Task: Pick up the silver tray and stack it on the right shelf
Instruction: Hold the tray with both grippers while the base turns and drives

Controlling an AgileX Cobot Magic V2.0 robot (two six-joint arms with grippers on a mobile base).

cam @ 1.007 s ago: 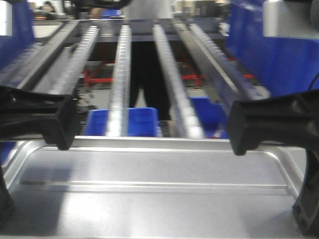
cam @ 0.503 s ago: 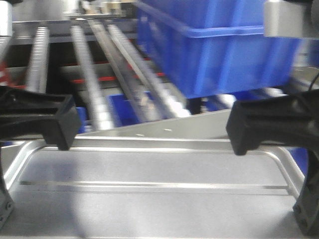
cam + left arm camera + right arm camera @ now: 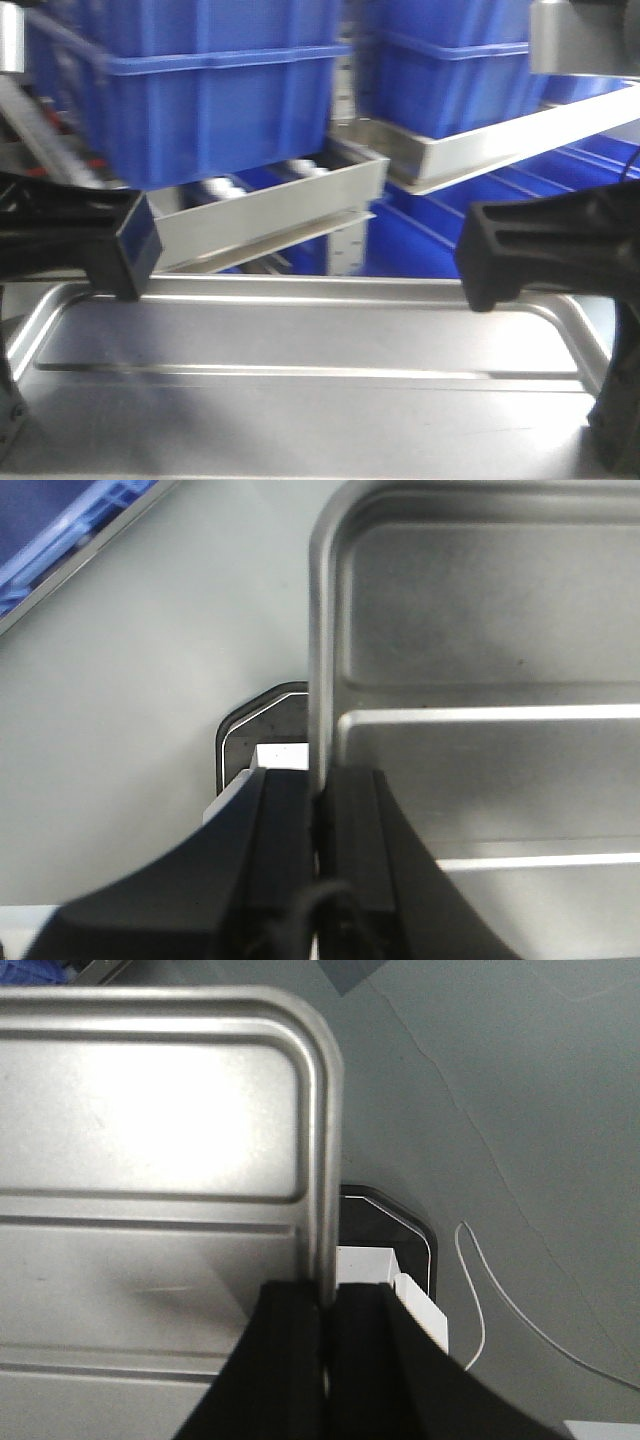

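The silver tray [image 3: 320, 340] fills the lower front view, level, with a long ridge across its floor. My left gripper [image 3: 122, 252] is shut on its left rim and my right gripper [image 3: 490, 262] is shut on its right rim. In the left wrist view the black fingers [image 3: 285, 810] pinch the tray [image 3: 480, 630] at its edge, the gripper [image 3: 320, 785] closed tight. The right wrist view shows the same hold, gripper [image 3: 325, 1300] on the tray [image 3: 150, 1110]. I cannot tell whether either steel-lipped rack behind the tray is the right shelf.
Two large blue bins [image 3: 220, 80] [image 3: 450, 60] sit on tilted steel racks [image 3: 270, 210] [image 3: 500, 140] close beyond the tray's far rim. More blue bins lie lower between them. Below the tray are a grey floor [image 3: 120, 680], a dark-rimmed plate [image 3: 405, 1225] and a white cable [image 3: 480, 1305].
The background has swept left: the roller lanes have nearly left the view, and blue bins on steel racks now stand ahead. Tray and both grippers keep the same hold.
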